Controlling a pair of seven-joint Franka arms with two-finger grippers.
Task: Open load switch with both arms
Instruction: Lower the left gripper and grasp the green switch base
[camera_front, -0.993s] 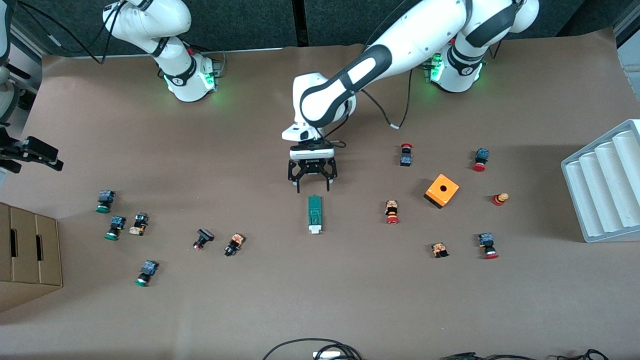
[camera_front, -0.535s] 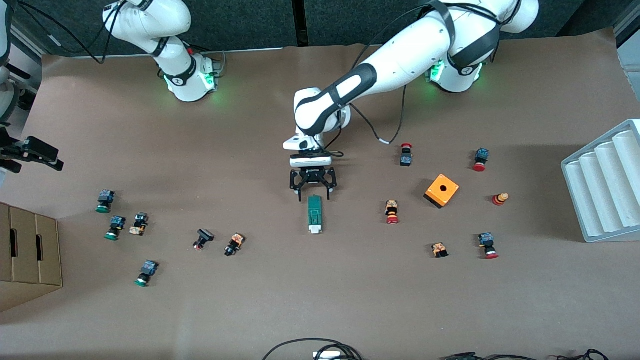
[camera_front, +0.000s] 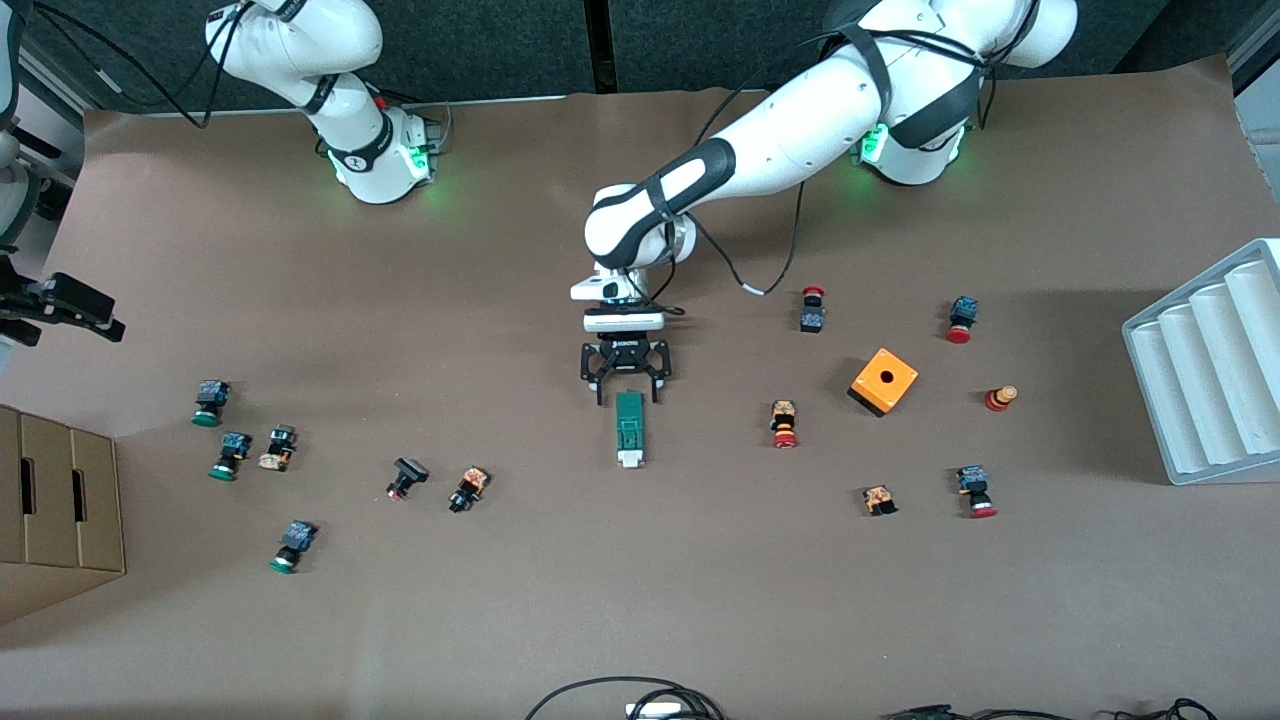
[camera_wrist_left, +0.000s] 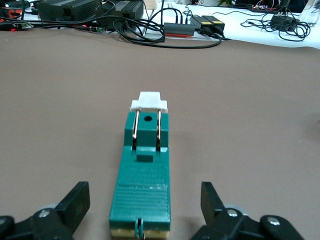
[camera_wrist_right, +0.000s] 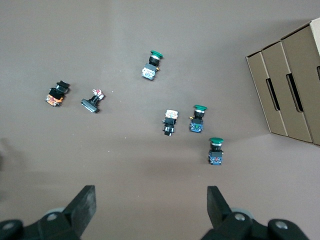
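The load switch (camera_front: 629, 428) is a narrow dark-green block lying flat mid-table, with its white tab (camera_front: 630, 459) at the end nearer the front camera. My left gripper (camera_front: 628, 398) is down at the switch's other end and open. In the left wrist view the switch (camera_wrist_left: 145, 170) lies between the two black fingers (camera_wrist_left: 77, 200), with a gap on each side. My right gripper (camera_wrist_right: 150, 197) is open and empty, high over the right arm's end of the table. In the front view it (camera_front: 85, 305) shows at the picture's edge.
Green-capped push-buttons (camera_front: 235, 450) lie toward the right arm's end beside a cardboard box (camera_front: 55, 500). Red-capped buttons (camera_front: 784, 424) and an orange cube box (camera_front: 884, 381) lie toward the left arm's end, with a white ribbed tray (camera_front: 1210, 370) at the table edge. Cables (camera_front: 640, 700) cross the front edge.
The left arm has stretched out and come down, so its gripper now straddles the switch's green end. The switch has not moved, and the right arm waits as before.
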